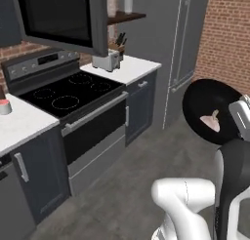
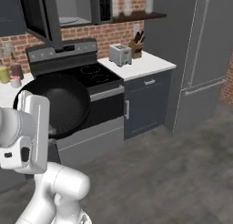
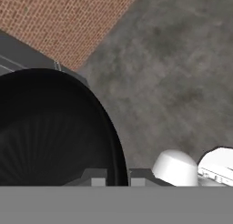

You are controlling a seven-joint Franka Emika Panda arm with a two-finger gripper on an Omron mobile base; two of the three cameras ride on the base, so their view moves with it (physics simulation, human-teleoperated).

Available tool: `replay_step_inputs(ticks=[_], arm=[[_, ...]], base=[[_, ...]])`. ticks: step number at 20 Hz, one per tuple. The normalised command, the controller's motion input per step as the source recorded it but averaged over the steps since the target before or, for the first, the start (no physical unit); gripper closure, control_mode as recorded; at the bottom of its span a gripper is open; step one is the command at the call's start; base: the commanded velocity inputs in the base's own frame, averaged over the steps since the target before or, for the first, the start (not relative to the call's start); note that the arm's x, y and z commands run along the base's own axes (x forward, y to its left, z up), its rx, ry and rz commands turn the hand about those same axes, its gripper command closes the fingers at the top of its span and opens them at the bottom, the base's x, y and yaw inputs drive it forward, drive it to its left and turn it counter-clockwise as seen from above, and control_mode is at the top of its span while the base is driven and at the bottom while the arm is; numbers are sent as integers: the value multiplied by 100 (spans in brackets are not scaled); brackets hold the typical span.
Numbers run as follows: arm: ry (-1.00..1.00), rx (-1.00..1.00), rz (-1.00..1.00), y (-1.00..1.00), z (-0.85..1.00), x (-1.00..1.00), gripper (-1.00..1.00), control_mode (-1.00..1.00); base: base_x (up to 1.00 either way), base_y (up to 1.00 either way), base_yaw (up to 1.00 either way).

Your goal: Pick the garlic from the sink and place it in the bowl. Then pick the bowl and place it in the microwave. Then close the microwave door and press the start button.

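My gripper [image 3: 117, 178] is shut on the rim of the glossy black bowl [image 1: 210, 105], holding it in the air over the floor, steeply tilted. The whitish-pink garlic [image 1: 211, 121] rests inside the bowl near its lower side. In the right base view the bowl [image 2: 61, 104] sits in front of the stove, partly behind my white hand. The microwave [image 2: 73, 9] hangs above the stove with its grey interior showing. The microwave door [image 1: 61, 17] stands swung open towards me. The sink is out of view.
A black stove [image 1: 68, 92] with an oven door stands below the microwave. A toaster [image 1: 106, 61] and knife block sit on the white counter [image 1: 132, 68] beside it. A tall grey fridge [image 1: 183, 39] and a brick wall [image 1: 227, 34] lie to the right. Grey floor [image 2: 173, 173] is open.
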Motion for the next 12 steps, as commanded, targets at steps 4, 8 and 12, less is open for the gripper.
replay_step_inputs(ticks=[4,8,12], arm=[[0,0,0,0,0,0,100,100],[0,0,0,0,0,0,100,100],[0,0,0,0,0,0,100,100]], base=[[4,-99,57],[1,-95,60],[8,-100,54]])
